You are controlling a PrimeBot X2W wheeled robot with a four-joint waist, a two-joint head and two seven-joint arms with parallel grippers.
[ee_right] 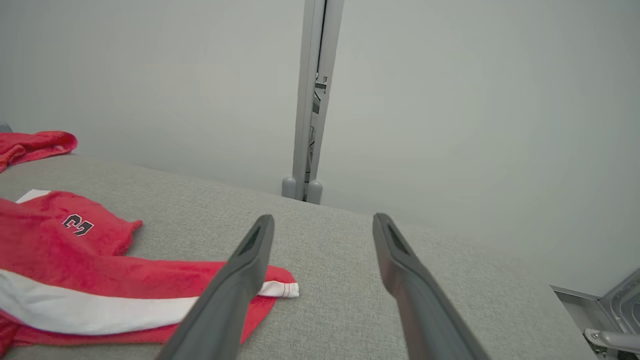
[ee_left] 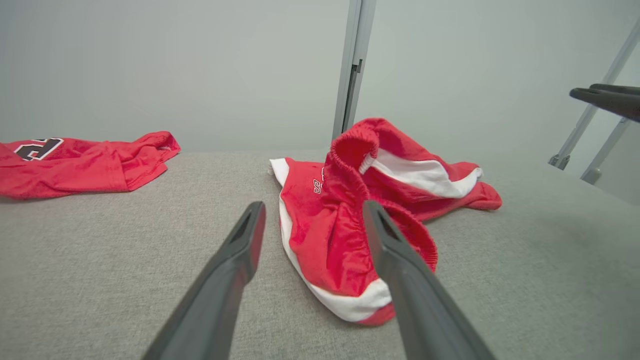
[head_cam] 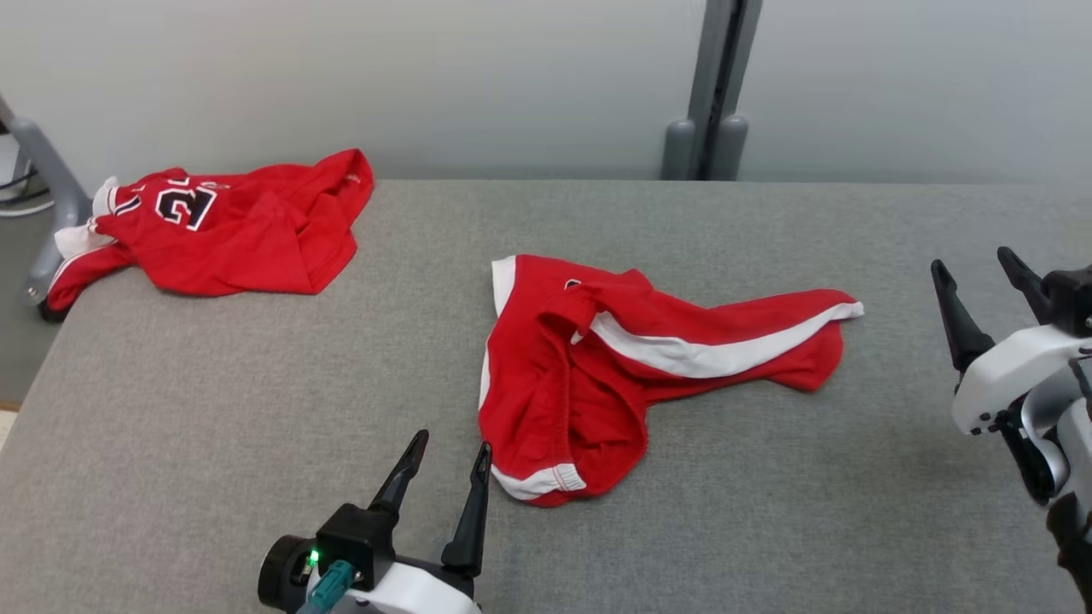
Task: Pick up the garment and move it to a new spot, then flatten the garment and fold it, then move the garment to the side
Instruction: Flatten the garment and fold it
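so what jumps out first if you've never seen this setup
The crumpled red shorts with white stripes lie in the middle of the grey table. A red numbered jersey is bunched at its far left corner. The left end effector and right end effector hover open either side, empty.

— How is the scene lit?
— A bright, soft, even light is thrown from above. No glare is seen on the grey table [head_cam: 256,409] or the pale wall [head_cam: 512,77].
— Are shadows cast?
— Only faint ones. A thin dark rim is seen under the red shorts [head_cam: 597,358] and under the red shirt [head_cam: 230,230].
— And the sharpness?
— The head view is kept sharp throughout. In the left wrist view the near fingers [ee_left: 220,285] are softened, and the upright post [ee_left: 352,70] is shown leaning slightly by the wide lens.
— Any other light?
— A small green lamp [head_cam: 313,558] is lit behind the left gripper [head_cam: 454,440].
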